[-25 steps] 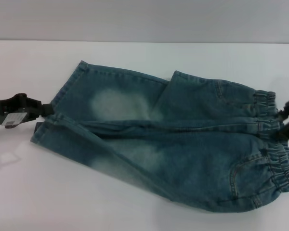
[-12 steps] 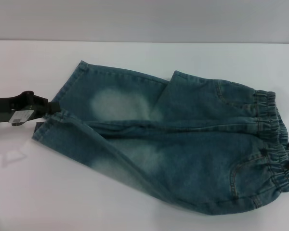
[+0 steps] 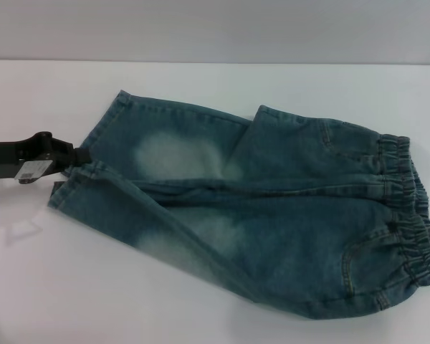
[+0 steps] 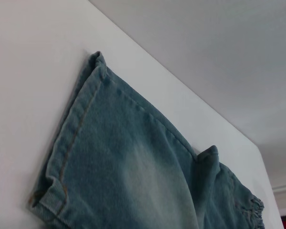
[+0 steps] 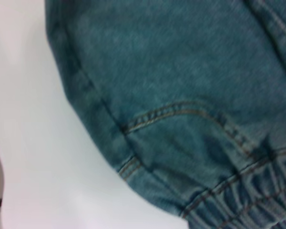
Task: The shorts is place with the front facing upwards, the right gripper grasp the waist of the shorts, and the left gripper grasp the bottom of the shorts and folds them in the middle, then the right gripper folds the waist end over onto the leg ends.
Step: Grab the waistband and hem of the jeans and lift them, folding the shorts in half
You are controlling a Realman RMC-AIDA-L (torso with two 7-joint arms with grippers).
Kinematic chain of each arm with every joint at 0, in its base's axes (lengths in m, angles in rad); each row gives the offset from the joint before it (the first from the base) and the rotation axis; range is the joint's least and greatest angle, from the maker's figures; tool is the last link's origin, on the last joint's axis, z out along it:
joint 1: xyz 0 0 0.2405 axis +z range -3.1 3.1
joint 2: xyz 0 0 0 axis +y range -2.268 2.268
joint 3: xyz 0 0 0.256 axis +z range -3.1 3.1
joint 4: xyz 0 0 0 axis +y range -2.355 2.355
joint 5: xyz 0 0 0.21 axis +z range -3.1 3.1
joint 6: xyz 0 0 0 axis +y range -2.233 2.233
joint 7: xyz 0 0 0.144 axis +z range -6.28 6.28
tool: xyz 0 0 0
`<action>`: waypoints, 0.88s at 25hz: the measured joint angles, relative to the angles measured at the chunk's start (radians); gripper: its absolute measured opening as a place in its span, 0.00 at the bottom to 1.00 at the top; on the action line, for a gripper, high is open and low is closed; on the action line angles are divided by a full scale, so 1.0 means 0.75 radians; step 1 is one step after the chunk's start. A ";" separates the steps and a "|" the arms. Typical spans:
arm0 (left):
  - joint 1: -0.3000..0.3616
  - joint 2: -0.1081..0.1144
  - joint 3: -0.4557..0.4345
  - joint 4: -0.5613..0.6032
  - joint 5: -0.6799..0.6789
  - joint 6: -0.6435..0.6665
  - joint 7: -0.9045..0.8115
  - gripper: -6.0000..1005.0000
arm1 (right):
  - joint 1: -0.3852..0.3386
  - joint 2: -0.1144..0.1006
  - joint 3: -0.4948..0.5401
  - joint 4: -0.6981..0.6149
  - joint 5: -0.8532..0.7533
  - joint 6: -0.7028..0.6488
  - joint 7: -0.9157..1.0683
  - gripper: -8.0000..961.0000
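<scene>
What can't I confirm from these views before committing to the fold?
- Right gripper: not visible in the head view, off its right edge past the waist of the shorts; its wrist view shows only denim and bare white table.
- Left gripper: jaws merge with the bottom of the shorts, so grip is unclear.

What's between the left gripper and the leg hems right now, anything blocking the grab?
Nothing visible. In the head view the left gripper is right at the leg hems of the shorts, where the two legs meet, with only bare white table around. No other object lies on or beside the denim.
</scene>
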 joint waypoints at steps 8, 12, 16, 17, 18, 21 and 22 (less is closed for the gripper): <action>0.000 -0.002 0.000 0.000 0.004 -0.009 0.003 0.08 | 0.020 -0.002 -0.087 0.059 0.002 0.004 -0.007 0.68; 0.000 -0.002 0.001 0.000 0.004 -0.021 0.003 0.08 | 0.022 -0.003 -0.092 0.071 0.003 0.006 -0.009 0.68; -0.001 -0.002 0.008 0.000 0.004 -0.028 0.003 0.08 | 0.026 -0.003 -0.107 0.078 0.003 0.021 -0.015 0.68; -0.002 -0.002 0.008 0.000 0.004 -0.028 0.003 0.08 | 0.027 -0.003 -0.114 0.078 0.003 0.023 -0.015 0.68; -0.002 -0.001 0.009 0.000 0.004 -0.028 0.003 0.08 | 0.028 -0.003 -0.123 0.081 0.003 0.026 -0.016 0.68; -0.003 0.002 0.009 0.000 0.004 -0.028 0.003 0.08 | 0.033 0.000 -0.143 0.096 0.003 0.040 -0.016 0.67; -0.003 0.002 0.009 0.000 0.004 -0.028 0.003 0.08 | 0.035 0.001 -0.149 0.101 0.003 0.044 -0.015 0.67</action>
